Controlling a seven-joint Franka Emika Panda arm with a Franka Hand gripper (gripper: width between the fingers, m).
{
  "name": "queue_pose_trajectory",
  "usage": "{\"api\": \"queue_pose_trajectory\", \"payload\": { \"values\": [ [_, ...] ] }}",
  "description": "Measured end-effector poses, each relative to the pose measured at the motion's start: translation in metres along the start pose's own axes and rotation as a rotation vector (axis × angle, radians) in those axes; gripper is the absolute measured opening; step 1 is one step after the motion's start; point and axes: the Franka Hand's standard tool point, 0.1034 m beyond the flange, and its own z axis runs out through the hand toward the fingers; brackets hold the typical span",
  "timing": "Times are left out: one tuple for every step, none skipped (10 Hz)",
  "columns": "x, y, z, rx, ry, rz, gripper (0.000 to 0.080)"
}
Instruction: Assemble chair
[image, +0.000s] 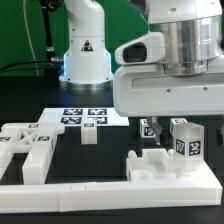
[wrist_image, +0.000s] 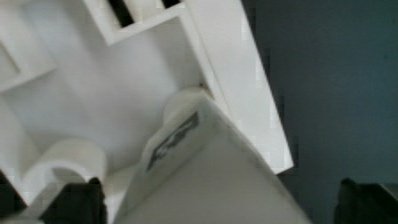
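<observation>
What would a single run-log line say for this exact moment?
task: chair assembly | gripper: open | between jaws: white chair piece, not clamped | loose chair pieces: exterior view's left

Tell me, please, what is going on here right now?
The Panda arm is putting together a small white chair. Its gripper hangs low over the partly built section on the exterior view's right, jaws wide. A white chair piece sits between the fingers with a gap on one side, so nothing looks clamped. A frame piece and a small block lie loose toward the exterior view's left, not yet fitted.
</observation>
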Motion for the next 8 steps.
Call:
{"api": "queue_pose_trajectory", "payload": {
  "values": [
    [-0.0003, 0.0019, 0.0021, -0.007, -0.001, -0.190, 0.0649],
    [-0.0014, 0.0037, 0.0035, -0.013, -0.008, -0.345, 0.0649],
    [-0.0012, 0.0036, 0.0033, -0.013, -0.007, -0.343, 0.0649],
    [-0.0012, 0.0037, 0.0033, -0.013, -0.007, -0.332, 0.0649],
    [-0.0012, 0.0037, 0.0034, -0.014, -0.007, -0.313, 0.0542],
    [-0.0012, 0.0038, 0.0034, -0.014, -0.007, -0.311, 0.0403],
    [-0.0015, 0.0026, 0.0035, -0.010, -0.006, -0.185, 0.0281],
    [-0.0016, 0.0025, 0.0035, -0.009, -0.006, -0.141, 0.0281]
  ]
}}
